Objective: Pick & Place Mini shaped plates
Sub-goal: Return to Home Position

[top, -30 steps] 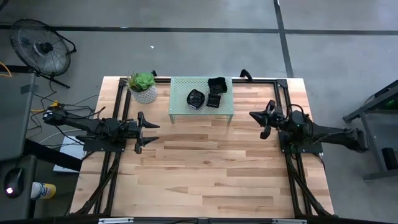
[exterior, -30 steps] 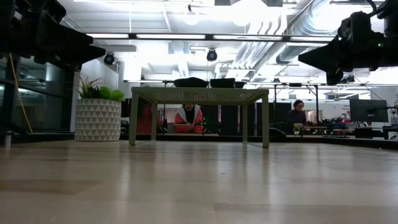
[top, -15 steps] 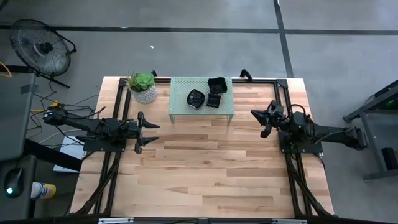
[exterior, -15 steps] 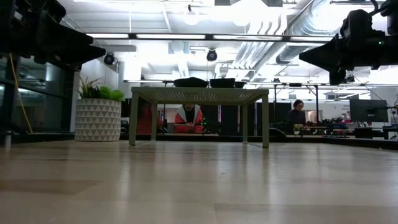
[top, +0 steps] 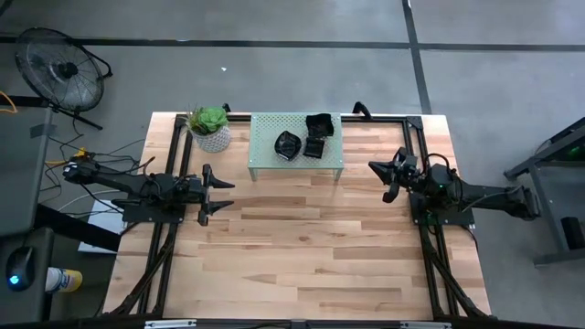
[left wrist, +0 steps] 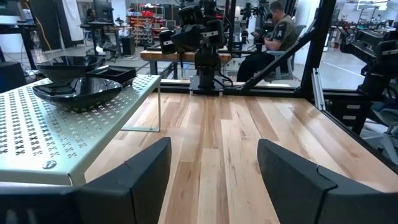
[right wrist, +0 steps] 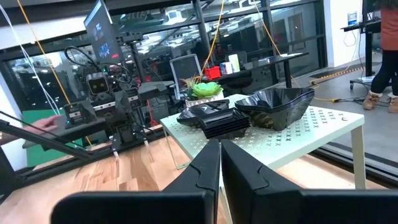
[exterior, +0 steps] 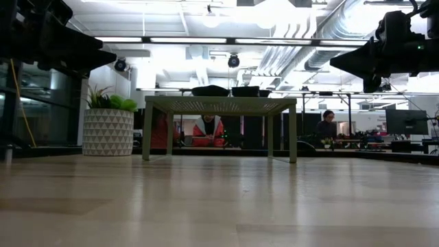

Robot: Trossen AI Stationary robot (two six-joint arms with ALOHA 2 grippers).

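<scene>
On the shelf (top: 265,151) plates (top: 289,144) overlap, uncountable; left pincer (left wrist: 212,148) gapes empty, right pincer (right wrist: 220,149) closed empty.

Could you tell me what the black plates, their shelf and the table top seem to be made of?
The black plates: glossy, likely glazed ceramic or plastic; room lights mirror in them. The shelf: pale green painted sheet metal, judging by its punched holes and thin edge. The table top: light varnished wood strips with grain.

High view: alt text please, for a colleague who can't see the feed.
Three clusters of black plates sit on a pale green shelf at the far edge of the table, a potted plant beside it. The left gripper and right gripper wait at either side, empty.
</scene>
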